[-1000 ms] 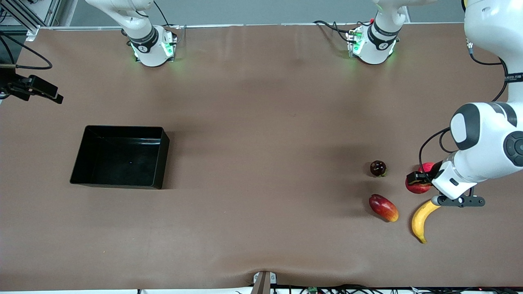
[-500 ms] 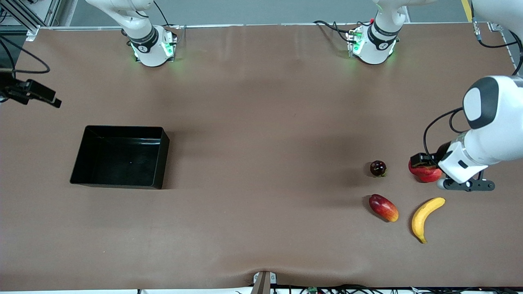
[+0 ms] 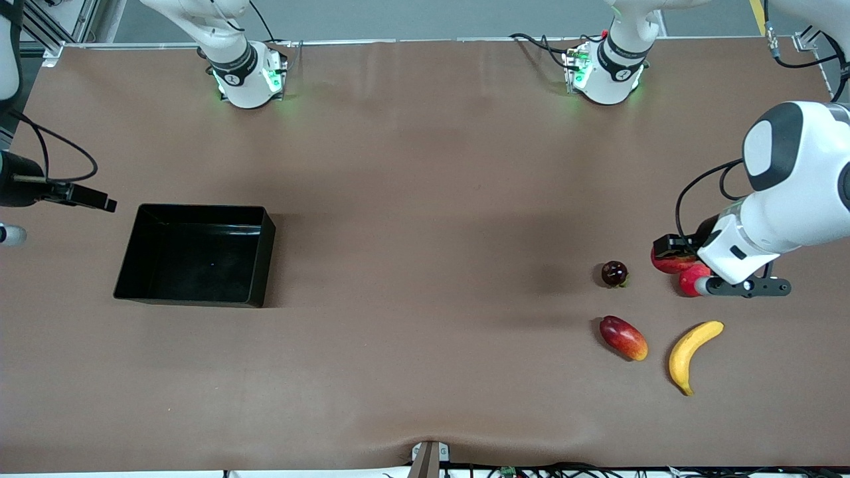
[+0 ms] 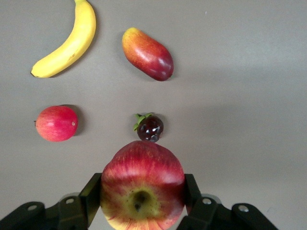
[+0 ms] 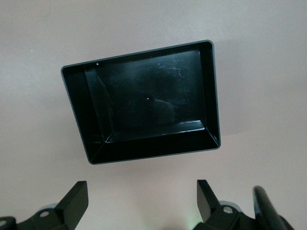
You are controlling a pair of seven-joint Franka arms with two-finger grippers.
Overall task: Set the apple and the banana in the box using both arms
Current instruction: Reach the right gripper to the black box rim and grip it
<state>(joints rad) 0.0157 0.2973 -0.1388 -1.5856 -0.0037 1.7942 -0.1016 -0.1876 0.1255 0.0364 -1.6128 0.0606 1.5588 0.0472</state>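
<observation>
I have the apple (image 4: 142, 186) clamped in the left gripper (image 4: 143, 201) jaws, lifted over the surface (image 3: 425, 265) above the pink fruit (image 4: 56, 123). I'd carry it level toward nine o'clock to the box (image 3: 139, 222), which sits empty. The right gripper (image 5: 139, 201) waits wide open beside it. The banana (image 3: 690, 354) lies at five o'clock.

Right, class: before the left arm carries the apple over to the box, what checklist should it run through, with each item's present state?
1. Left gripper shut on the apple: ok.
2. Apple held off the table, over the other fruit: ok.
3. Box empty, with room for fruit: ok.
4. Right gripper open, beside the box and not over its opening: ok.
5. Banana lying free on the table, ready to be picked: ok.
6. Grip firm enough for the long carry: cannot tell.
</observation>
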